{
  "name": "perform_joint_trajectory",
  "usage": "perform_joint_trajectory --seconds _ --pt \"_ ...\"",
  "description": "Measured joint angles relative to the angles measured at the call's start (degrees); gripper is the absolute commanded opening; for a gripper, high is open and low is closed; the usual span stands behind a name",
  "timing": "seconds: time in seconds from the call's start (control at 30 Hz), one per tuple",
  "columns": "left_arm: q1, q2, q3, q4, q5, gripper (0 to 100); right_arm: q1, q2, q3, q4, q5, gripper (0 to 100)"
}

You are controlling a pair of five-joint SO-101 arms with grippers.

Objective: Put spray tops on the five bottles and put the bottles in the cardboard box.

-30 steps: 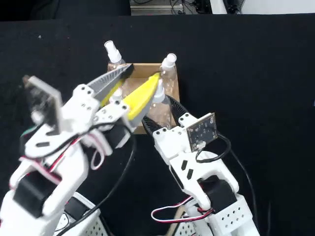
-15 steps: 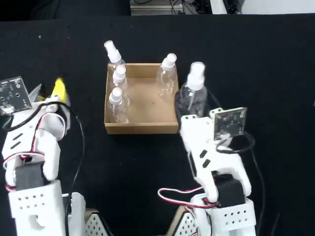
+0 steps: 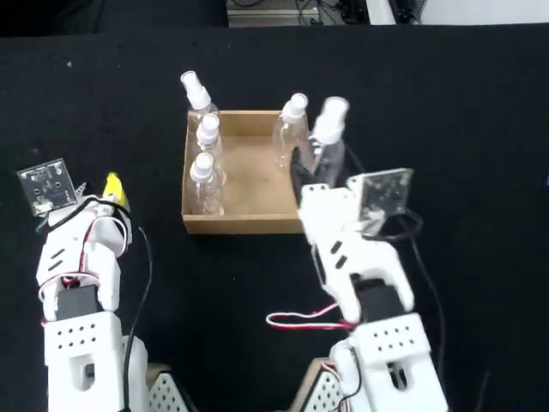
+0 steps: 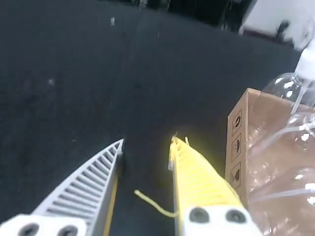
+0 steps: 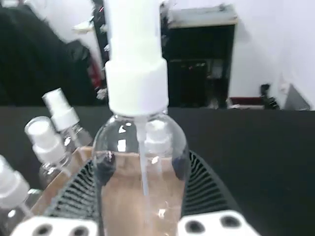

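Observation:
The cardboard box (image 3: pixel 249 221) sits mid-table. Two capped clear bottles (image 3: pixel 208 137) (image 3: pixel 202 178) stand along its left wall and a third (image 3: pixel 290 130) at its far right. Another capped bottle (image 3: pixel 196 93) stands at the far left corner; I cannot tell whether it is inside. My right gripper (image 3: pixel 322 168) is shut on a fifth bottle (image 3: pixel 329 142), upright with its white spray top (image 5: pixel 135 64) on, over the box's right wall. In the right wrist view the bottle (image 5: pixel 140 167) fills the jaws. My left gripper (image 4: pixel 146 145) hangs partly open left of the box (image 4: pixel 238 142), above bare table.
Black cloth (image 3: pixel 446 120) covers the table around the box. Both arm bases stand at the near edge, with a red and white cable (image 3: pixel 296 319) looping beside the right one. Shelves and room clutter lie beyond the far edge.
The left arm has pulled back from over the box to the left side of the table. The right gripper has carried its bottle from right of the box leftward, onto the right wall.

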Motion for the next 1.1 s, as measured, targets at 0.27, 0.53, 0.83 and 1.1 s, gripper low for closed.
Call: perform_joint_trajectory --seconds 0.27,0.53,0.83,1.1 --pt "0.0 -0.1 2.5 -0.2 0.0 13 -3.3 13.5 0.1 -14.6 0.0 1.2" --pt "0.0 -0.1 3.1 -0.3 0.0 13 -3.5 26.5 0.1 -23.3 0.0 1.0" --pt "0.0 -0.1 3.1 -0.3 0.0 13 -8.1 42.6 0.1 -40.9 0.0 1.0" --pt "0.0 -0.1 3.1 -0.3 0.0 13 -8.1 56.7 0.0 -58.1 0.0 1.0"
